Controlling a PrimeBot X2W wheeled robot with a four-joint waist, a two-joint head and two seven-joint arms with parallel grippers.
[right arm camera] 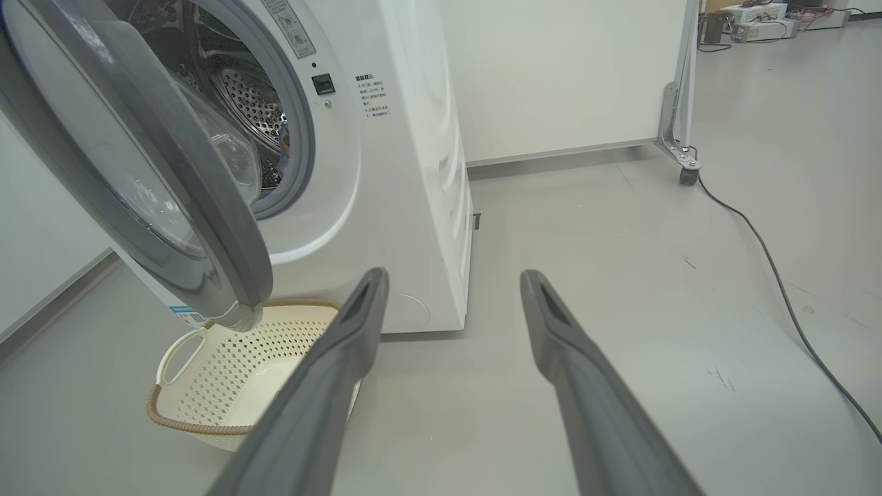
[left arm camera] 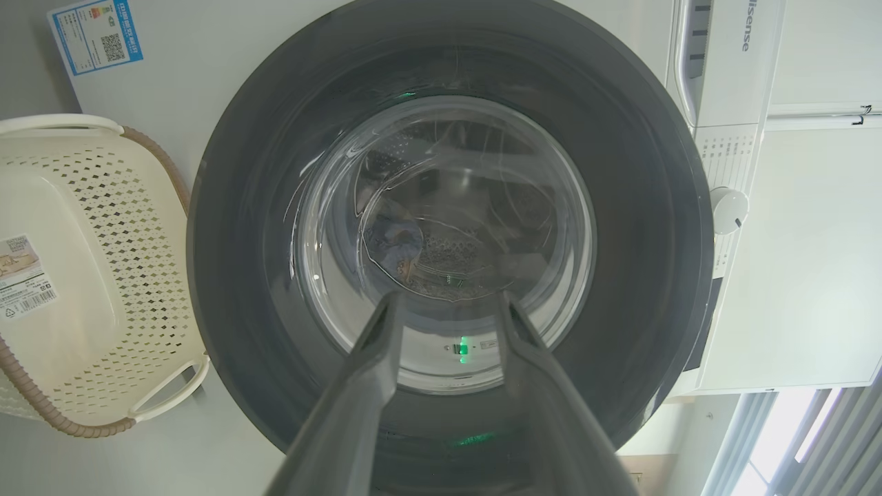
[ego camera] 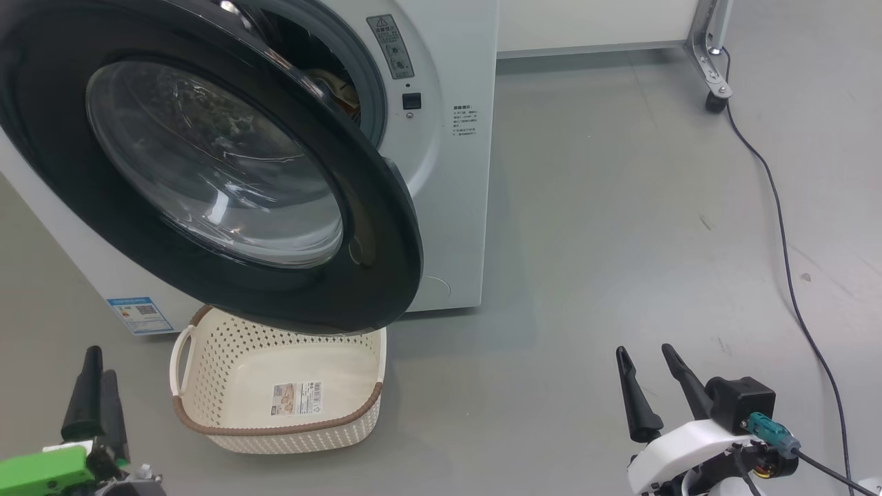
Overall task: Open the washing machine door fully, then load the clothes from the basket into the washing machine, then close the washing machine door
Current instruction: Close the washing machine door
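Head view: the washing machine door (ego camera: pixel 386 227) is seen swung partly out from the washing machine (ego camera: pixel 448 207), its lower rim hanging over the basket (ego camera: pixel 310 434). The basket stands on the floor just in front of the machine. A bit of the clothes (ego camera: pixel 336 88) is glimpsed inside the drum, past the door's edge. The left gripper (ego camera: pixel 100 364) is held at lower left, fingers parted and nothing grasped; in the left wrist view it is aimed at the door glass. The right gripper (ego camera: pixel 644 350) is held at lower right, fingers spread wide, nothing grasped.
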